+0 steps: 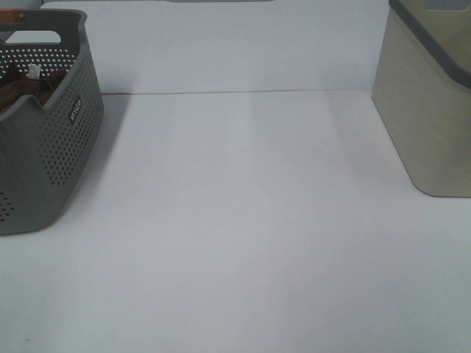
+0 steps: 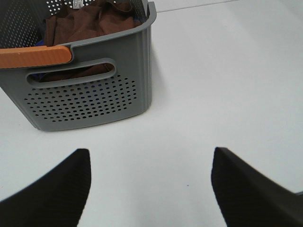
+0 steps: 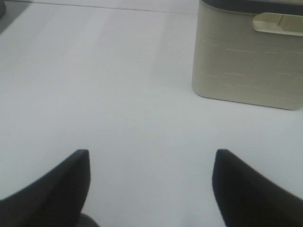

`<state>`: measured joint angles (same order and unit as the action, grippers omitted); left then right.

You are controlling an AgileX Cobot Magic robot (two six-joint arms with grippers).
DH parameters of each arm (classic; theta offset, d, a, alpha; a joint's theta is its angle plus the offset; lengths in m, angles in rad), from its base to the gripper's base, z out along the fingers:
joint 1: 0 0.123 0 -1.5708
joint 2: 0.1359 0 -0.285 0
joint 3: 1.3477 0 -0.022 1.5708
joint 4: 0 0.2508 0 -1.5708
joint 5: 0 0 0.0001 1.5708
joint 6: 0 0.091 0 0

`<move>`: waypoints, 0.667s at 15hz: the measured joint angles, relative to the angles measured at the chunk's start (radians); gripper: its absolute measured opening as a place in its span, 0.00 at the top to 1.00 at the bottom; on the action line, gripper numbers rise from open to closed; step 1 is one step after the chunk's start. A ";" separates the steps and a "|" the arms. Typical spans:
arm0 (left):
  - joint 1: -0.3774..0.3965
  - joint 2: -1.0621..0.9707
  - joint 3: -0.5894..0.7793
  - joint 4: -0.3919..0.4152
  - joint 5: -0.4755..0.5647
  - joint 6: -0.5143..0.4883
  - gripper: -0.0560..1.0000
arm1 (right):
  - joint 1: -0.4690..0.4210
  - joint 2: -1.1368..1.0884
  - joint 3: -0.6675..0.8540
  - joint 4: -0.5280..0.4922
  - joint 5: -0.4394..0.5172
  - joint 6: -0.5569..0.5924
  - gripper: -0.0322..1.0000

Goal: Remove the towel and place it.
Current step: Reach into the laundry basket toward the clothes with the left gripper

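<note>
The dark reddish-brown towel [image 2: 90, 21] lies bunched inside the grey perforated basket [image 2: 90, 101], with a small white tag near its top. In the high view the towel [image 1: 22, 88] shows through the basket [image 1: 62, 147] at the far left. My left gripper [image 2: 150, 163] is open and empty, hovering over the white table short of the basket. My right gripper [image 3: 150, 163] is open and empty over bare table, away from the towel. Neither gripper shows in the high view.
A beige bin [image 1: 430, 110] with a grey rim stands at the right; it also shows in the right wrist view [image 3: 251, 52]. The basket has an orange handle [image 2: 33, 56]. A bit of blue shows through the basket's handle slot [image 2: 42, 75]. The white table [image 1: 243, 220] lies between the containers.
</note>
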<state>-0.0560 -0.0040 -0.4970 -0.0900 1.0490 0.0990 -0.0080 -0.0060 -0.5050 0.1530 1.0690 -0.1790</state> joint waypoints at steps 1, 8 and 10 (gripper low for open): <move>0.000 0.000 0.000 0.000 0.000 0.000 0.30 | 0.000 0.000 0.000 0.000 0.000 0.000 0.30; 0.000 0.000 0.000 0.000 0.000 0.000 0.30 | 0.000 0.000 0.000 0.000 0.000 0.000 0.30; 0.000 0.000 0.000 0.000 0.000 0.000 0.30 | 0.000 0.000 0.000 0.000 0.000 0.000 0.30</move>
<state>-0.0560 -0.0040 -0.4970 -0.0900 1.0490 0.0990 -0.0080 -0.0060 -0.5050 0.1530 1.0690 -0.1790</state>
